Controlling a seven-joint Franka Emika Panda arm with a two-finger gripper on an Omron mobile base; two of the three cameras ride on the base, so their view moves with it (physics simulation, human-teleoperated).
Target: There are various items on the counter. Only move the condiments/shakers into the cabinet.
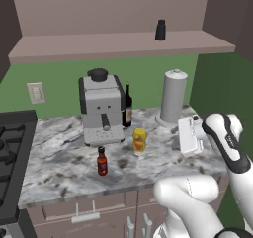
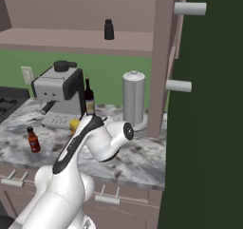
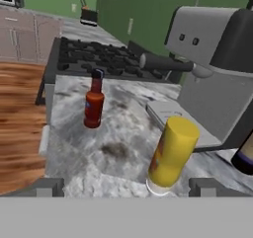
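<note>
glossy white rounded arm point(image 1: 225, 143) with black joint bands.

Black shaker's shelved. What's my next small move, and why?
Probably ease the gripper forward around the yellow bottle: jaws are open, the bottle stands upright just ahead between the fingertips, and it and the red bottle remain on the counter.

Yellow bottle point(image 3: 172, 150), red sauce bottle point(image 3: 94, 100) with black cap, grey-white marbled counter point(image 3: 113, 148), silver-grey coffee machine point(image 3: 217, 69), black shaker point(image 1: 160, 29), mauve-brown cabinet point(image 1: 118, 47), green wall point(image 1: 59, 84)
</note>
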